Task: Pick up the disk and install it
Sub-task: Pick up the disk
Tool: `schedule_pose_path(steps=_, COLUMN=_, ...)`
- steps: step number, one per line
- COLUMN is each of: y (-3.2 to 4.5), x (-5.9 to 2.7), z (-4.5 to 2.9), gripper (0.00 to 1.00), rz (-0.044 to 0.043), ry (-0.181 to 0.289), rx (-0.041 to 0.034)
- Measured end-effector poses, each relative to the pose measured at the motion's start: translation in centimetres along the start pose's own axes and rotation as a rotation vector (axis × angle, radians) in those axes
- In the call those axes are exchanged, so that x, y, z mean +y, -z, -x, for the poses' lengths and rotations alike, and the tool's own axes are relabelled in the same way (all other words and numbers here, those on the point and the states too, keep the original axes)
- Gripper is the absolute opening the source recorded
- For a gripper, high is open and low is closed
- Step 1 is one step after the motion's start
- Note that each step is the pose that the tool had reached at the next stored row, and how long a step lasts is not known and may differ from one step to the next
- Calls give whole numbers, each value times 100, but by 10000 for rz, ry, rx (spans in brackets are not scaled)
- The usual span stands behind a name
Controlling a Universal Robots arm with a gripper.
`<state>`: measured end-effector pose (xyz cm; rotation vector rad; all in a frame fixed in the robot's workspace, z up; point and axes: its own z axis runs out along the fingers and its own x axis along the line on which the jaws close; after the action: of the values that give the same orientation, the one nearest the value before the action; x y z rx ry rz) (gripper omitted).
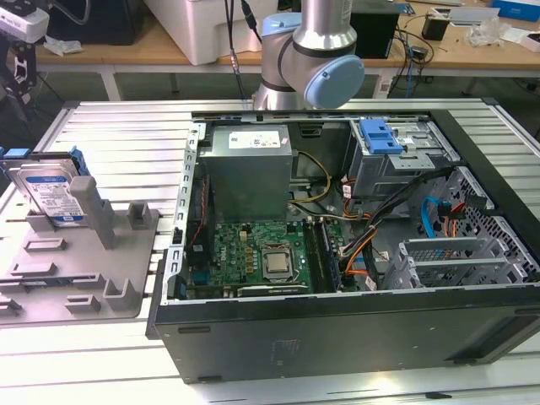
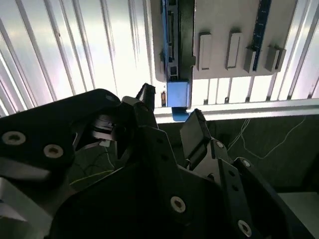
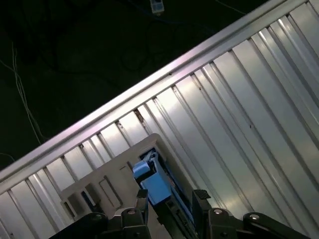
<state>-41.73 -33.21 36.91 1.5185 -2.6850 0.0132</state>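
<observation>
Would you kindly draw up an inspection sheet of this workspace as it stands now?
Surface: slatted metal table carrying a grey fixture and an open computer case.
Job's things: the disk stands on edge in the fixture, not installed.
Clutter: nothing seen.
Grippers: pincer open, fingers above and clear of the disk's blue edge; touching nothing.
Cables: orange, blue and yellow leads inside the case.
Surroundings: wooden benches behind, with boxes and wires.
</observation>
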Motion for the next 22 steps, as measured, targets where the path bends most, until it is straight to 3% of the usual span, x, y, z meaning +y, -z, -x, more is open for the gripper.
schedule_pose_path(steps=7, y=-4, x=0, z=0, gripper=48, rz=-95, ry=1443, rx=58)
schedule_pose_path(steps=12, y=-4, x=0, z=0, gripper=48, rz=-107, ry=1614, rx=68)
schedule_pose_path(steps=22, y=-21, x=14, z=-9, gripper=48, rz=-241, ry=3877, rx=131)
